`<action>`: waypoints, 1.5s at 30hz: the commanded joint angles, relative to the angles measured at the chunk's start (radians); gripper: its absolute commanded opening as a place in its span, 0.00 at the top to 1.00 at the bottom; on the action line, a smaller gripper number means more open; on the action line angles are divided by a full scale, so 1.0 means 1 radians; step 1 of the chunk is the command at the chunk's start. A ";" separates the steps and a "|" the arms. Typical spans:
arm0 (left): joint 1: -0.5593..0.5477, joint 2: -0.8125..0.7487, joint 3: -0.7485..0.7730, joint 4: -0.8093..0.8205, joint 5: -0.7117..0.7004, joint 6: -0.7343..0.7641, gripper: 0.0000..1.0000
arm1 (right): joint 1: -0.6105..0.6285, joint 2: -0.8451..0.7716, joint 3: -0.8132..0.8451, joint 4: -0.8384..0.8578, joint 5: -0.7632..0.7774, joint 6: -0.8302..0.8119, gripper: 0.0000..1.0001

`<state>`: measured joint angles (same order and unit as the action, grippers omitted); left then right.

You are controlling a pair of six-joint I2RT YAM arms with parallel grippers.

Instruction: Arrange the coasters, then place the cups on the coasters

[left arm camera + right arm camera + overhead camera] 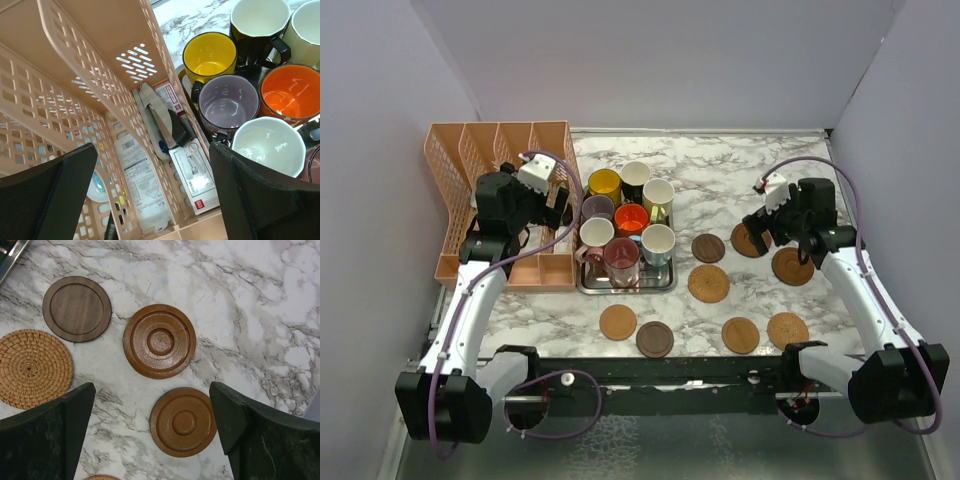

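Note:
Several cups stand packed together on a steel tray (626,288): yellow (604,183), black (635,176), cream (658,195), purple (597,209), orange (631,218), maroon (621,257) and others. Several coasters lie scattered on the marble to the right and in front, among them a dark one (708,248) and a woven one (708,283). My left gripper (558,206) hangs open and empty over the organizer's edge beside the purple cup (227,102). My right gripper (151,415) is open above a ringed brown coaster (183,421), with another ringed coaster (159,341) just beyond.
A peach plastic organizer (470,160) with packaged items (192,172) stands left of the tray, touching it. Grey walls close in the back and both sides. Other coasters (618,322) (654,339) (740,335) (787,330) lie along the front edge.

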<state>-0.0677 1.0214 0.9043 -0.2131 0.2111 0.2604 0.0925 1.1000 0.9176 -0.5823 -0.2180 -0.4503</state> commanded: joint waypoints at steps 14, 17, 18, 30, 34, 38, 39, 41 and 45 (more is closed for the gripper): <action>-0.035 0.072 0.074 -0.043 0.062 0.001 0.01 | 0.016 0.354 0.059 0.054 -0.042 0.040 0.23; -0.036 0.075 0.077 -0.044 0.063 -0.001 0.01 | 0.032 0.419 0.076 0.068 -0.040 0.040 0.24; -0.037 0.076 0.077 -0.043 0.063 -0.001 0.01 | 0.039 0.441 0.082 0.074 -0.031 0.038 0.25; -0.038 0.077 0.076 -0.045 0.070 -0.005 0.01 | 0.070 0.568 0.092 0.122 0.053 0.016 0.35; -0.038 0.074 0.074 -0.045 0.078 -0.005 0.01 | 0.070 0.580 0.086 0.134 0.062 0.004 0.37; -0.040 0.072 0.071 -0.044 0.077 -0.002 0.01 | 0.070 0.603 0.091 0.140 0.052 -0.017 0.38; -0.039 0.070 0.070 -0.044 0.078 -0.002 0.01 | 0.070 0.610 0.096 0.139 0.048 -0.020 0.38; -0.039 0.065 0.067 -0.045 0.077 -0.001 0.01 | 0.070 0.620 0.104 0.141 0.045 -0.023 0.39; -0.040 0.065 0.065 -0.043 0.078 -0.001 0.01 | 0.070 0.634 0.118 0.144 0.034 -0.036 0.39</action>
<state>-0.1005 1.0992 0.9554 -0.2638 0.2611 0.2634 0.1593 1.7054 1.0042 -0.4667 -0.1799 -0.4587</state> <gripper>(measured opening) 0.991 0.614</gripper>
